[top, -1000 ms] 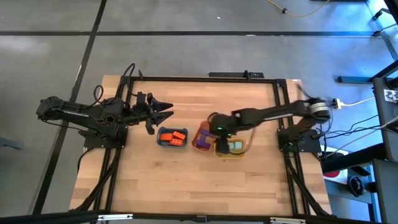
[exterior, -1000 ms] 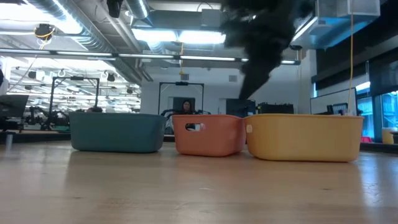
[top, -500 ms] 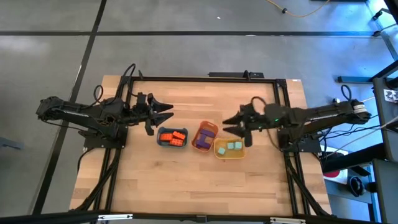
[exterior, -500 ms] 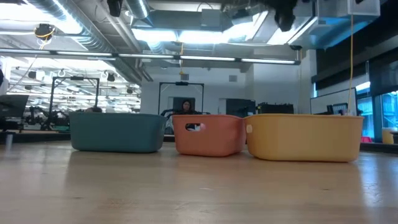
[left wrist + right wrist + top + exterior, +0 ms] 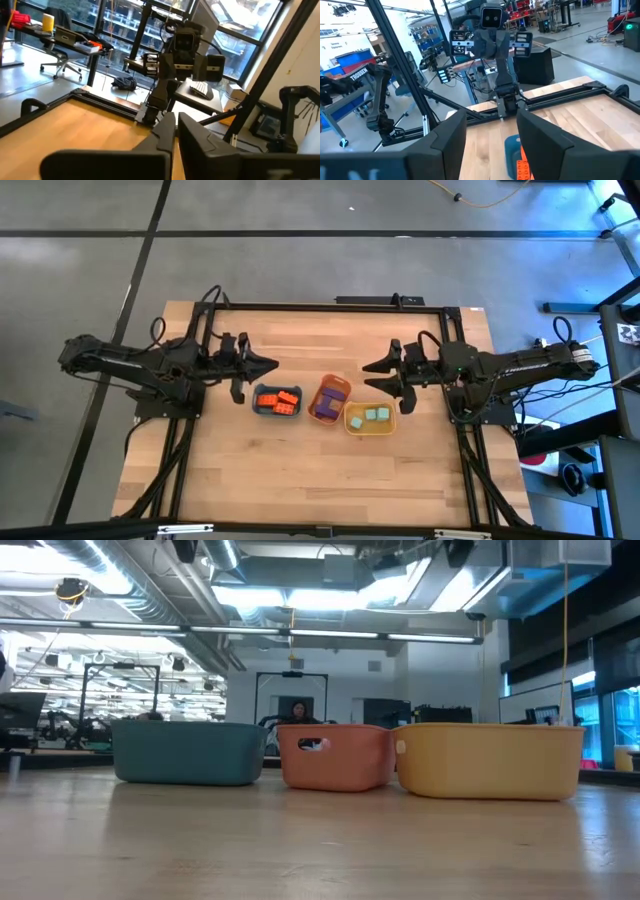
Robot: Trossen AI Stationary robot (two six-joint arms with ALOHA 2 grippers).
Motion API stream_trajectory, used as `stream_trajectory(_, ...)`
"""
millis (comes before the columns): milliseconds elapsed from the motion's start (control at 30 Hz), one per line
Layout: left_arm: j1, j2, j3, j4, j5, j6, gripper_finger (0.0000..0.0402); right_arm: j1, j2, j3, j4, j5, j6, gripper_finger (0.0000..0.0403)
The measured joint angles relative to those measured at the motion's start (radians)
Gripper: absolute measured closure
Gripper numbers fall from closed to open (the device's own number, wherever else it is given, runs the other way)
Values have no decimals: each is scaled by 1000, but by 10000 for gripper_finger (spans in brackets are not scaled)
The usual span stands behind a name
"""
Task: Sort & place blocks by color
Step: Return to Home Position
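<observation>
A word like "TROSSEN" seemed to be printed on another arm in the background. Orange-red blocks [image 5: 280, 400] were seen in the blue tray [image 5: 257, 402], purple blocks [image 5: 323, 408] in the orange tray [image 5: 336, 383], and mint blocks [image 5: 377, 415] in the yellow tray [image 5: 352, 425]. The left gripper [image 5: 272, 365] was pressed together and empty. The right gripper [image 5: 378, 377] was spread wide and empty.

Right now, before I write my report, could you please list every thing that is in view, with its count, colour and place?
table: one, light wood, under everything.
blue tray: one, blue, the end of the row toward the left arm.
orange tray: one, orange, middle of the row.
yellow tray: one, yellow, the end toward the right arm.
orange-red blocks: several, orange-red, in the blue tray.
purple blocks: count unclear, purple, in the orange tray.
mint green blocks: three visible, mint green, in the yellow tray.
person: one, far behind the table.
left hand: one, dark, shut, empty, beside the blue tray.
right hand: one, dark, open, empty, near the yellow tray.
</observation>
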State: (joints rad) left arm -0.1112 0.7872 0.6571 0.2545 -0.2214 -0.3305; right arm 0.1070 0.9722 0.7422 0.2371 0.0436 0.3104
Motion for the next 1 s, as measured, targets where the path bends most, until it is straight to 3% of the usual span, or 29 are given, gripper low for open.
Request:
stream_trajectory(333, 24, -73, 0, -55, 7, 23, 401, 0, 0, 0, 1, -1, -2, 224)
stream_trajectory(767, 132, -316, -6, -289, 37, 79, 401, 0, 0, 0, 2, -2, 2, 224)
stream_trajectory(1000, 130, -441, -179, -147, 37, 24, 401, 0, 0, 0, 3, -2, 2, 224)
